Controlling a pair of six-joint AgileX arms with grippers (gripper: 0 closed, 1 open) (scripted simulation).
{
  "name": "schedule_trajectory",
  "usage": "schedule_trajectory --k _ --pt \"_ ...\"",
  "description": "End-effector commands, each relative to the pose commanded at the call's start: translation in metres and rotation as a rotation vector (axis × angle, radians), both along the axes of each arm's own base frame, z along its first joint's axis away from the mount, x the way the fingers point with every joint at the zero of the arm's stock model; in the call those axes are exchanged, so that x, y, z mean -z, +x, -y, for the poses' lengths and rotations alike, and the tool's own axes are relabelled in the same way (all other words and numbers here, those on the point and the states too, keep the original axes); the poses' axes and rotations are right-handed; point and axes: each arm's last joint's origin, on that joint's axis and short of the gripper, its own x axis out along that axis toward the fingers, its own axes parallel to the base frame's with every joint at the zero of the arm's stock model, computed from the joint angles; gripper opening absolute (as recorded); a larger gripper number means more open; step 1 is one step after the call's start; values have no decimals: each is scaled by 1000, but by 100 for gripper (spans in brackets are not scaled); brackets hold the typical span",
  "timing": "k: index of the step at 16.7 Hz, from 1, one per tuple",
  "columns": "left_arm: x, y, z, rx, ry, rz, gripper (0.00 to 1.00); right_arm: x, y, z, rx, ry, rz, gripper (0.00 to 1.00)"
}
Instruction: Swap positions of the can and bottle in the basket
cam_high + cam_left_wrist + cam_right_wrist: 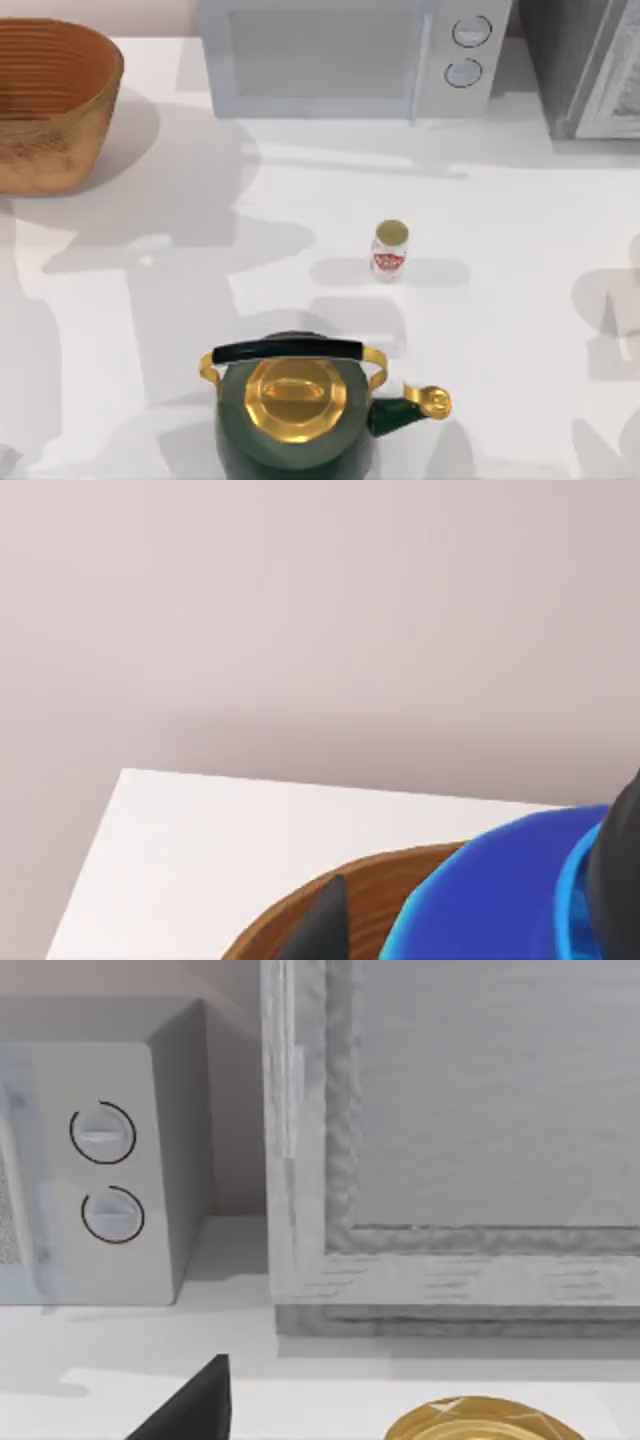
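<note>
A: Since the basket [60,150] is the reference, list items nearest first.

B: Green-and-gold kettle [295,410]: well apart from the basket, near side. Right gripper [190,1410]: well to the right of the kettle, grip cannot be told. Can [390,250]: upright on the table [150,330], well apart from the basket, outside it.

A: And at the basket?

B: Blue bottle [500,900]: over the basket's rim, at the left gripper [470,920]; whether it is clamped cannot be told.

A: Handling?

B: Probably keep the bottle upright and clear of the rim. Microwave [330,55]: beside the basket.
</note>
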Motion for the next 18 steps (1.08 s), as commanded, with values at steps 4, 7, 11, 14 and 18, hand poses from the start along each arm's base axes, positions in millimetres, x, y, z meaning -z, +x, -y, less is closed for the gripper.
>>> schedule_trajectory --k 4,7,11,14,18 --pt "-31 13 41 64 20 -11 0 0 0 0 0 0 0 100" --pt "-33 14 43 67 21 -11 0 0 0 0 0 0 0 100" --pt "-28 19 42 66 22 -11 0 0 0 0 0 0 0 100" --pt "-8 42 44 68 20 -17 0 0 0 0 0 0 0 100" --pt "11 62 47 67 21 -11 0 0 0 0 0 0 0 100"
